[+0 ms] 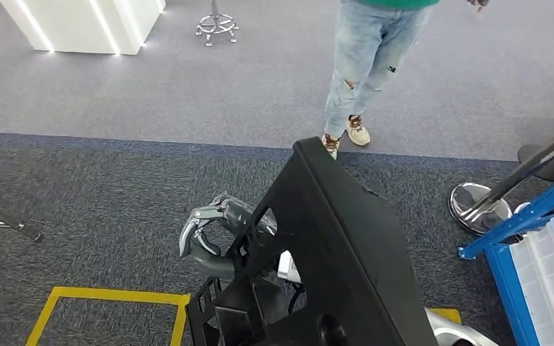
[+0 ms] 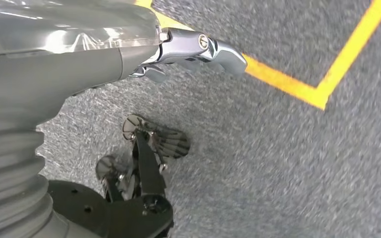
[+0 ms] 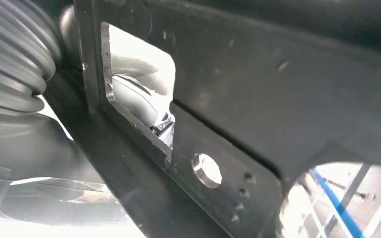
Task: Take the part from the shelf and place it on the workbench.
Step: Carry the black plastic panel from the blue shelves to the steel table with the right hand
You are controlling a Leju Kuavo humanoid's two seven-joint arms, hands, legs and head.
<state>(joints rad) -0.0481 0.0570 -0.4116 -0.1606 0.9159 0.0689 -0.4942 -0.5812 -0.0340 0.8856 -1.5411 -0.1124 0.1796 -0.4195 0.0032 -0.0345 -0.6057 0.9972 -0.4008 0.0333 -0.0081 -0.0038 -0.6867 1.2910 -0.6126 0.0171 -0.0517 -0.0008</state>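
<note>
Black part close up, cutout, holes

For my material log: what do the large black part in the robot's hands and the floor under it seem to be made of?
The black part looks like moulded plastic or coated metal: matte, faintly scuffed, with clean cut-outs and round holes; which one is unclear. The floor looks like short-pile grey carpet, speckled and fibrous, with yellow tape on it.

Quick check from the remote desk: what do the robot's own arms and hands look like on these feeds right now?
The left hand has shiny silver metal fingers with dark grey inner pads and a thick grey thumb. In the left wrist view it joins a grey ribbed cover below a glossy silver arm shell. The right wrist view shows the same grey ribbed cover.
</note>
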